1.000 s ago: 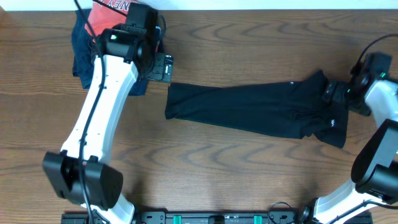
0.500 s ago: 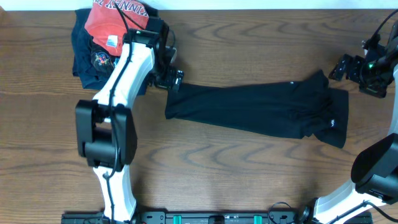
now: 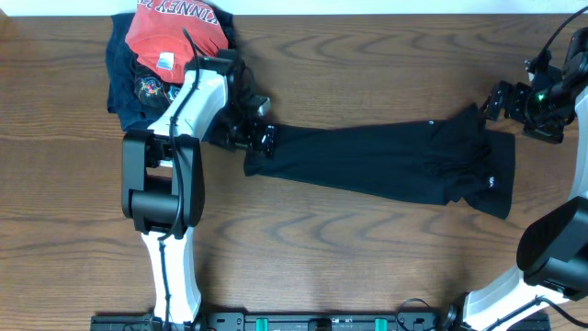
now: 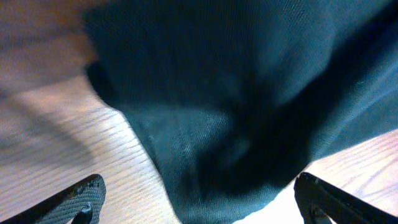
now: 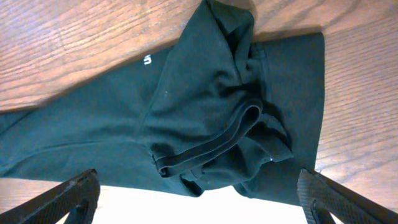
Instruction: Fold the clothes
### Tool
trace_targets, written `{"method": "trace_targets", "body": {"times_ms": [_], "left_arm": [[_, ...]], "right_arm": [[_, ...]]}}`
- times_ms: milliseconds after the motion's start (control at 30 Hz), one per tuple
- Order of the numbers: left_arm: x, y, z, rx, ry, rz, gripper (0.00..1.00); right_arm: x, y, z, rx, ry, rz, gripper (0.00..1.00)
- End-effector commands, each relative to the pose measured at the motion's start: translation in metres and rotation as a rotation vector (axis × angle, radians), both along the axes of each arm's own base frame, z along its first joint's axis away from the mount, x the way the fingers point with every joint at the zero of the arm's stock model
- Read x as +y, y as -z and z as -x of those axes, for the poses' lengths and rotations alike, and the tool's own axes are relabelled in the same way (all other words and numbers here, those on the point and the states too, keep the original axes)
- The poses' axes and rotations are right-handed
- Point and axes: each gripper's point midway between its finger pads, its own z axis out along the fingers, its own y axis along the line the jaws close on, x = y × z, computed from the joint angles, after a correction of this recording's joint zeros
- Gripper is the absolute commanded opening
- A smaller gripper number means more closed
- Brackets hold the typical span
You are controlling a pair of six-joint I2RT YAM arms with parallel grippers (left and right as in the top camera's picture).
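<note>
The black garment (image 3: 377, 165) lies as a long strip across the middle of the table, bunched at its right end, with a small white logo (image 3: 492, 181). My left gripper (image 3: 258, 136) is open and low over the strip's left end; the left wrist view shows the dark cloth (image 4: 236, 112) between the spread fingers. My right gripper (image 3: 503, 99) is open and raised by the right end. The right wrist view shows the bunched folds (image 5: 230, 124) and a small white mark (image 5: 147, 61) below the spread fingers.
A red shirt with white lettering (image 3: 175, 32) lies on a navy shirt with a graphic print (image 3: 138, 87) at the far left corner of the wooden table (image 3: 349, 248). The left arm reaches up the left side and the right arm stands at the right edge.
My left gripper moved from beside the shirt pile down and right to the garment's left end. My right gripper lifted off the right end and moved toward the far edge of the table.
</note>
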Motion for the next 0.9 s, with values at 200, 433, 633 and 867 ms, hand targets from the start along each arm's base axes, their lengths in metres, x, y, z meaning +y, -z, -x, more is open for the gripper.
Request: {"method": "trace_targets", "body": {"times_ms": [200, 433, 633, 867], "left_arm": [[-0.002, 0.038, 0.022, 0.04, 0.001, 0.029, 0.97], [-0.002, 0.049, 0.017, 0.038, -0.123, 0.012, 0.09], [0.002, 0.042, 0.022, 0.064, -0.146, 0.003, 0.06], [0.017, -0.015, 0.013, -0.013, -0.204, 0.019, 0.06]], "right_arm": [[0.006, -0.005, -0.005, -0.022, -0.033, -0.005, 0.99], [0.013, -0.005, -0.006, -0.023, -0.05, -0.005, 0.99], [0.023, -0.005, -0.007, -0.018, -0.075, -0.007, 0.97], [0.034, -0.001, -0.006, 0.0, -0.081, -0.017, 0.94]]}}
